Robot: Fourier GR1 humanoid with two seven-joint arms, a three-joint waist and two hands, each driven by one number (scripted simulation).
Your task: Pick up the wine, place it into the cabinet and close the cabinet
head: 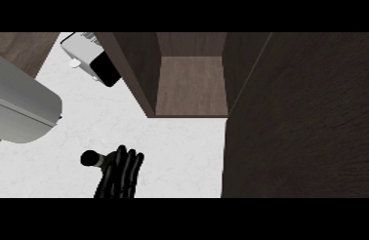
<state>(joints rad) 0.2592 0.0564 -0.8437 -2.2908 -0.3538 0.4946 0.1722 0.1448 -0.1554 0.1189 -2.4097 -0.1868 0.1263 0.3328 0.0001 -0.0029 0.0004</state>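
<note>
Head view: seemingly black wine bottle (92, 159)

Kitchen: white counter (166, 146), open cabinet (189, 83)

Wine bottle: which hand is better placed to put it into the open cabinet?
Left. The left hand is open over the wine, on the counter just below and left of the open cabinet. The right hand is not in view.

One head view looks steeply down on the white counter (166, 146) and open cabinet (191, 83).
</note>
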